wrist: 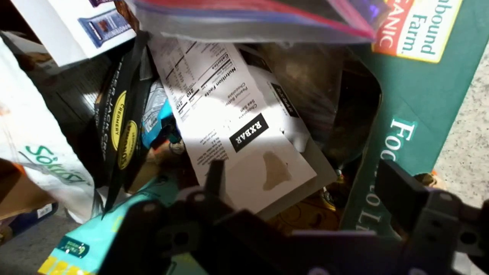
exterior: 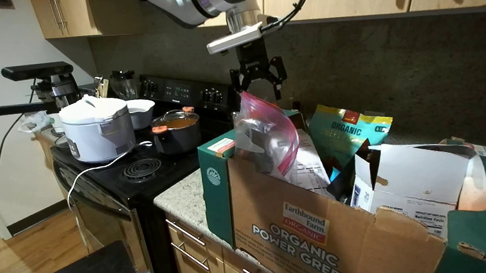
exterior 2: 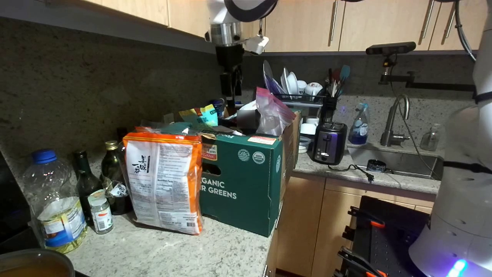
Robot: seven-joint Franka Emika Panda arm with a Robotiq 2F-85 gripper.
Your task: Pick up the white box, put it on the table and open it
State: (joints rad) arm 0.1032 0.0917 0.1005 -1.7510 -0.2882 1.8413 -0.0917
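Note:
The white box point(wrist: 214, 95) leans inside the large cardboard box, its printed face with a dark RXBAR panel turned up in the wrist view. In an exterior view part of the white box point(exterior: 310, 166) shows behind a clear bag; its lower part is hidden. My gripper point(exterior: 259, 91) is open and empty above the cardboard box, apart from the white box. In the wrist view the gripper's fingers point(wrist: 305, 177) stand wide apart, one over the white box's end, one over the green cardboard edge. The table point(exterior 2: 230, 250) is the speckled countertop, also visible beside the stove point(exterior: 183, 200).
The large cardboard box point(exterior: 320, 230) holds a pink-edged zip bag point(exterior: 269, 138), a teal bag point(exterior: 347, 132) and a wider white carton point(exterior: 419, 174). An orange-edged bag point(exterior 2: 163, 184), bottles point(exterior 2: 57, 207) and a jar point(exterior 2: 101, 215) stand beside it. Pots stand on the stove point(exterior: 141, 168).

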